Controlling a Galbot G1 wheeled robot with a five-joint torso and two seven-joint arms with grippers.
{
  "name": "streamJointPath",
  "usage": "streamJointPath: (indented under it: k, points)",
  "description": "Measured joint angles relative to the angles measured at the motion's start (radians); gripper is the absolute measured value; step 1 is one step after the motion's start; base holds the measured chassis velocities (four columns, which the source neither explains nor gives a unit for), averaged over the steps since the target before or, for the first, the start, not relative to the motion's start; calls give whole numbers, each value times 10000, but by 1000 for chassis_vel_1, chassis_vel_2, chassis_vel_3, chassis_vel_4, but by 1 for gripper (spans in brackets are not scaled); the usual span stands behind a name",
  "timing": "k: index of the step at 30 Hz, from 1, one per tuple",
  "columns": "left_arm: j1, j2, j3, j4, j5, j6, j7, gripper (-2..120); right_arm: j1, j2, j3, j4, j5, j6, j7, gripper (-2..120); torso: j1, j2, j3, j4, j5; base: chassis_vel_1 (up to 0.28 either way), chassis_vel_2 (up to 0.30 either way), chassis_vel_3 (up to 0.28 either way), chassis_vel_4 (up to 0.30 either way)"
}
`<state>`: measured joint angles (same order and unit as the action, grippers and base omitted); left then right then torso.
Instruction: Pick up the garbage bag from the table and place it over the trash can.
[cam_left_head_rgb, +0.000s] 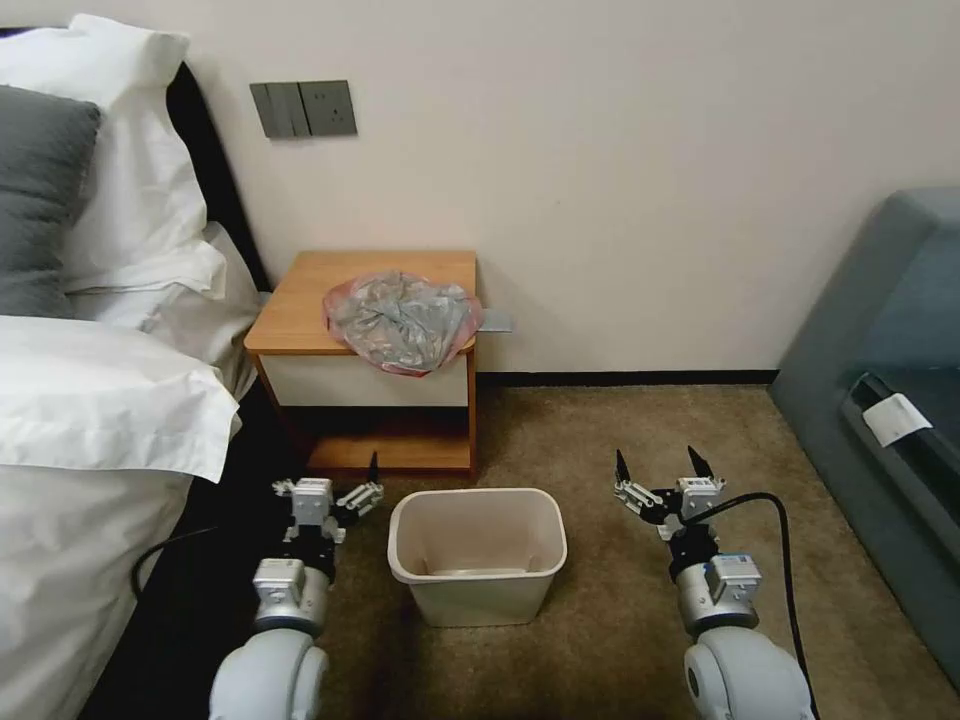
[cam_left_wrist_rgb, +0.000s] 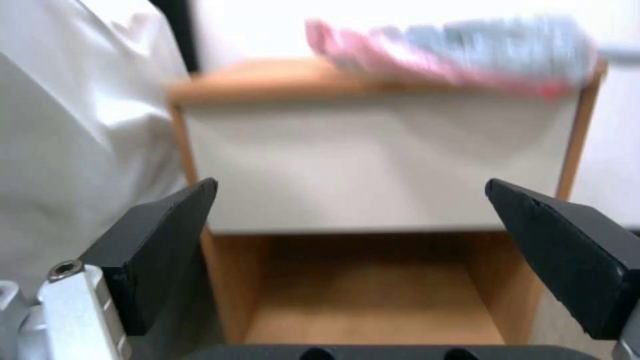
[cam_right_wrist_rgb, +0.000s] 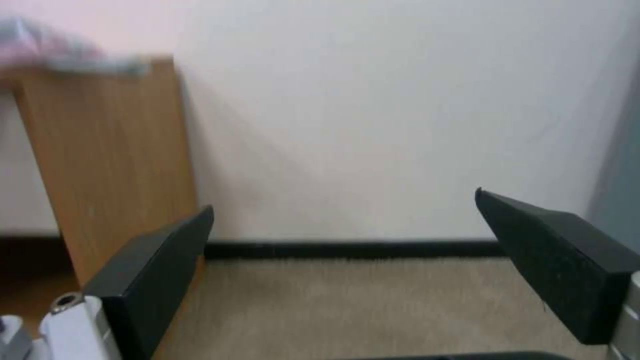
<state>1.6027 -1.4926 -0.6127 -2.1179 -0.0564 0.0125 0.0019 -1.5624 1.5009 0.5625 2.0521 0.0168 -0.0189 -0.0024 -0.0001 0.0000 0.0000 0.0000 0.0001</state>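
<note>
The garbage bag (cam_left_head_rgb: 402, 321) lies crumpled on the right front part of the table (cam_left_head_rgb: 312, 292), grey with a pinkish rim that hangs slightly over the front edge. The beige trash can (cam_left_head_rgb: 477, 553) stands open on the carpet in front of the table. My left gripper (cam_left_head_rgb: 330, 486) hovers low to the left of the can, open, facing the table's drawer front (cam_left_wrist_rgb: 373, 160) with the bag (cam_left_wrist_rgb: 453, 50) above it. My right gripper (cam_left_head_rgb: 658, 464) hovers to the right of the can, open and holding nothing. It faces the wall beside the table's side panel (cam_right_wrist_rgb: 107, 160).
A bed with white linen (cam_left_head_rgb: 90, 420) and pillows crowds the left side, close to my left arm. A grey sofa (cam_left_head_rgb: 890, 380) stands at the right. The wall (cam_left_head_rgb: 620, 200) runs right behind the table. Brown carpet (cam_left_head_rgb: 600, 430) lies between table and sofa.
</note>
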Motion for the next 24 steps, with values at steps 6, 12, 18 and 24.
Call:
streamJointPath:
  k: [6, 12, 18, 24]
  points:
    - [727, 107, -855, -1622, -811, 208, 81, 100, -491, 48, 494, 1889, 683, -731, -137, 100, 1, 0, -2, 0, -3, 0, 0, 0, 0]
    - [1327, 197, -1567, -2960, -1479, 383, 144, 100, -899, 94, 915, 3490, 1252, -1351, -260, 100, 0, 0, -2, -1, -2, 0, 0, 0, 0]
    - [1896, 283, -2243, -3885, -2107, 546, 208, 100, -1263, 134, 1278, 4559, 1747, -1890, -363, 100, 0, 0, -2, -2, 0, 0, 0, 0, 0]
    - [2098, 706, -2256, -3910, -2381, 615, 622, 100, -1290, 134, 1313, 4590, 1826, -1950, -377, 100, 0, 1, -1, -1, -1, 0, 0, 0, 0]
